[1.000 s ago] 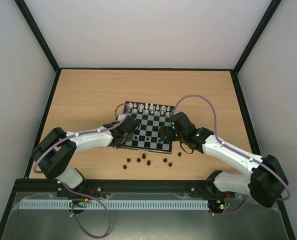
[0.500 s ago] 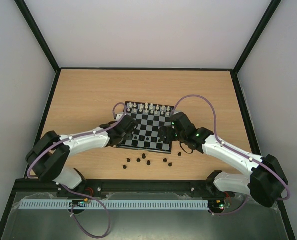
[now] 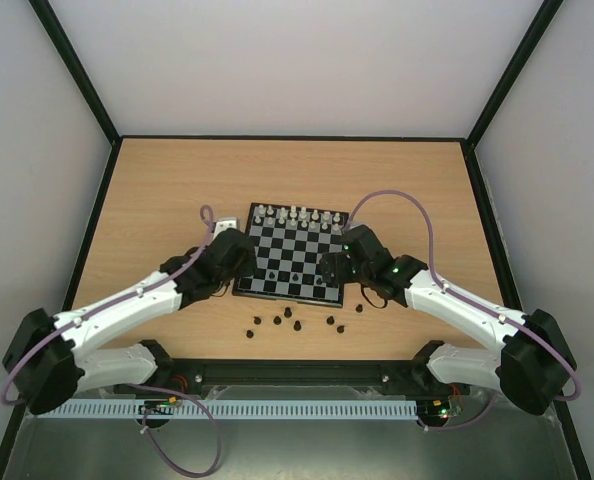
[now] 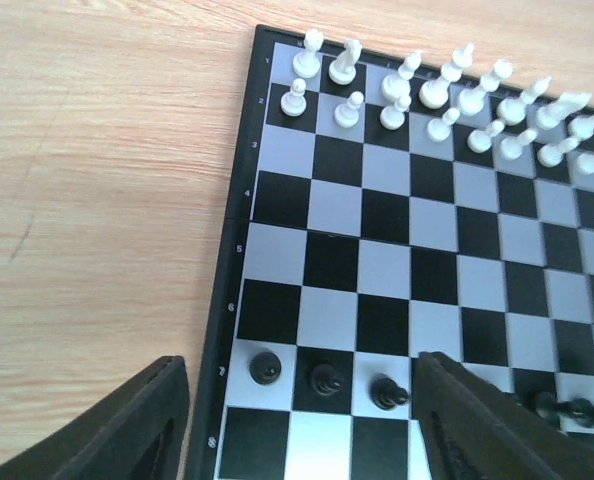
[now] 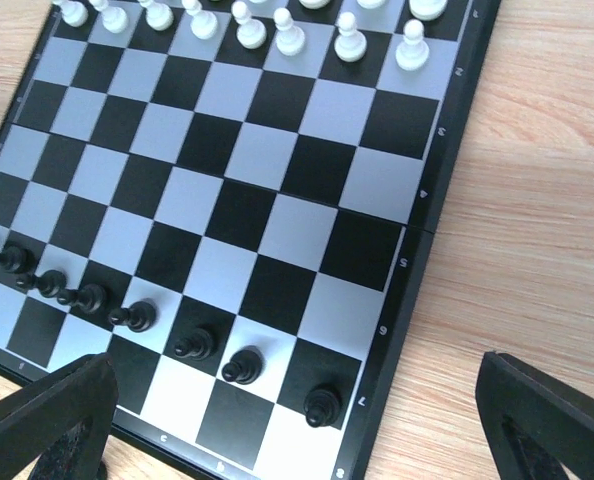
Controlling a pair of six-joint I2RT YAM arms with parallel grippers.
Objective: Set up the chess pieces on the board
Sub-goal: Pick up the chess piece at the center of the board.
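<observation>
left gripper [image 4: 302, 362] fingers apart, empty, at board [image 3: 295, 255] near-left corner | right gripper [image 5: 297, 362] fingers apart, empty, over near-right corner | 8 black pieces [image 5: 242, 368] in 2nd-nearest row, others loose on table [image 3: 177, 190] before board | white pieces [image 4: 432, 95] on far rows

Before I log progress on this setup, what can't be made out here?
- Top view: loose tiny black chess pieces on the wooden table, too small to identify.
- Top view: right gripper covers part of the black-and-grey checked board's right side.
- Left wrist view: board's nearest row, cut by the bottom edge and the left gripper.
- Right wrist view: small white pieces' back row, cropped by top edge.
</observation>
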